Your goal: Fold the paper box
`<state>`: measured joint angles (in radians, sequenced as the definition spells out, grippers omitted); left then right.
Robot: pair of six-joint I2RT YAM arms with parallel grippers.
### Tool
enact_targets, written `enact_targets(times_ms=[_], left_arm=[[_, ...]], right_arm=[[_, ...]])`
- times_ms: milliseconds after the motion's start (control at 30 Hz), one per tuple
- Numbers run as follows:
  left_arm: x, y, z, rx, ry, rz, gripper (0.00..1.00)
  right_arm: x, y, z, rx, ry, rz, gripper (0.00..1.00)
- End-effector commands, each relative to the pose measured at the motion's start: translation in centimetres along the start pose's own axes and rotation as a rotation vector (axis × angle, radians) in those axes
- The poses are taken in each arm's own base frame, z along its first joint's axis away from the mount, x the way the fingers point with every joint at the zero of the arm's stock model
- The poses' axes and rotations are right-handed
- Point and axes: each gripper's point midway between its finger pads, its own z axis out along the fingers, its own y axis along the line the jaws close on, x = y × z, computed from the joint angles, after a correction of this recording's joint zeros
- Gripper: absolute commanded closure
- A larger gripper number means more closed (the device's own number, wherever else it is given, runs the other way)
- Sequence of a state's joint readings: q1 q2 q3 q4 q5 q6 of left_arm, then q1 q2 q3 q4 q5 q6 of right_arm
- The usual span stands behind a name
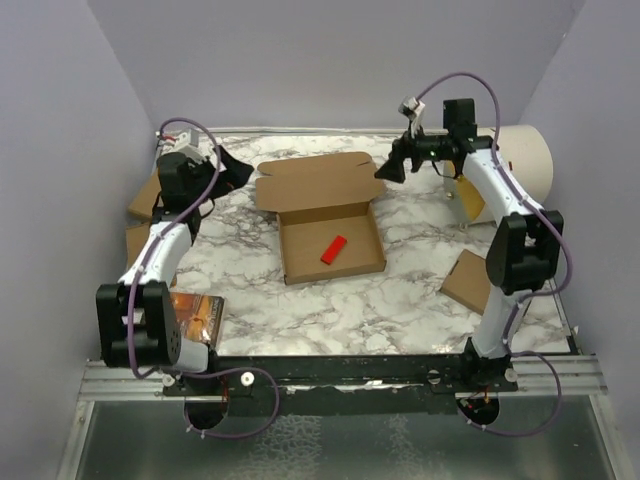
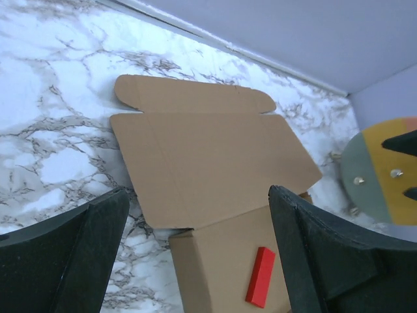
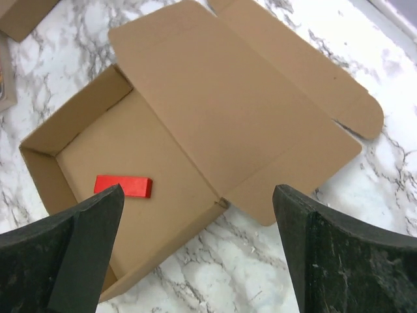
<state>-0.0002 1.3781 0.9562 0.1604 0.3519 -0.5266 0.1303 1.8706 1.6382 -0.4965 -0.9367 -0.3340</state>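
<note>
The paper box sits mid-way across the marble table, tray walls up, red block inside, lid lying flat toward the far wall; left gripper and right gripper hover either side, jaws wide and empty, poised, I judge, to swing that lid over.

Top: high at near edge, looking down on tabletop | wrists: close, angled down from opposite sides, sharing paper box
</note>
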Motion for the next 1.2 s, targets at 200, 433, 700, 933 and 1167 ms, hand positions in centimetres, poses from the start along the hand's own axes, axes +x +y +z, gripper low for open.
enact_targets(times_ms=[200,433,700,933,1167], left_arm=[[3.3,7.6,5.8,0.073,0.222,-0.471,0.17],[4.7,8.7,10.0,0.074,0.321,-0.479,0.24],[8.3,10.2,13.1,-0.035,0.437,-0.471,0.37],[10.4,11.1,14.0,-0.094,0.484,-0.452,0.45],[10.8,10.7,15.3,-0.079,0.48,-0.466,0.56]], right_arm=[[1.5,-6.6,4.3,0.201,0.14,0.275,0.05],[1.7,-5.9,5.1,0.138,0.129,0.297,0.07],[1.2,-4.7,4.9,0.1,0.109,0.298,0.07],[1.0,-3.9,4.4,0.089,0.095,0.292,0.07],[1.7,-3.3,4.1,0.091,0.093,0.292,0.07]])
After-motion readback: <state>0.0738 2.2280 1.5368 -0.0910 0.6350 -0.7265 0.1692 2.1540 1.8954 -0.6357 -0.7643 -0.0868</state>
